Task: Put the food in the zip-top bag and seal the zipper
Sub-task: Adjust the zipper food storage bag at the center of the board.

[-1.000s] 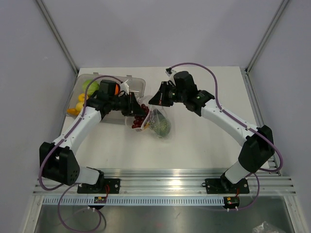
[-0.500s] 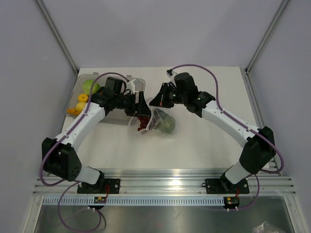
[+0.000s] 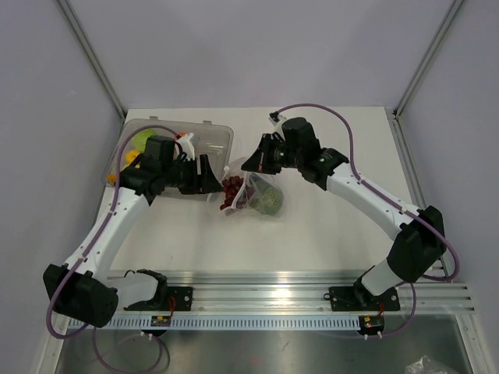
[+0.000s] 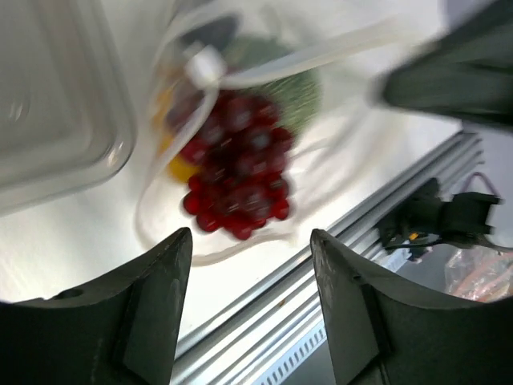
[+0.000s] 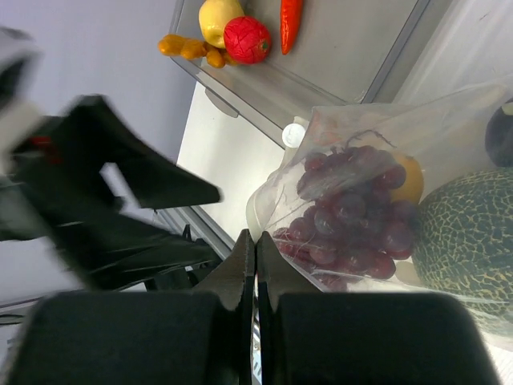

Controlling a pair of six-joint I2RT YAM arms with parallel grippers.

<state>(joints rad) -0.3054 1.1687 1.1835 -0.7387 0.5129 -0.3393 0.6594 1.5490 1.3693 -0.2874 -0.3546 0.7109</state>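
The clear zip-top bag (image 3: 253, 191) lies on the table right of the tray. It holds dark red-purple grapes (image 3: 231, 192), a green netted melon (image 3: 267, 201) and a yellow-orange piece (image 5: 410, 181). My right gripper (image 3: 249, 166) is shut on the bag's edge (image 5: 276, 210), next to the grapes (image 5: 346, 218). My left gripper (image 3: 207, 174) is open and empty, just left of the bag. In the left wrist view its fingers (image 4: 164, 273) frame the grapes (image 4: 236, 172), and the whitish zipper strip (image 4: 304, 58) curves across the mouth.
The grey translucent tray (image 3: 214, 134) stands at the back left. It holds a green piece (image 3: 143, 140) and yellow pieces (image 3: 131, 161); the right wrist view shows a yellow fruit (image 5: 218, 16), a red ball (image 5: 247, 38) and a red-orange carrot (image 5: 290, 20). The rail (image 3: 257, 292) runs along the near edge.
My left gripper has drawn back to the left, away from the bag's mouth, with its jaws open. The bag has shifted and settled slightly. The right gripper has kept its hold.
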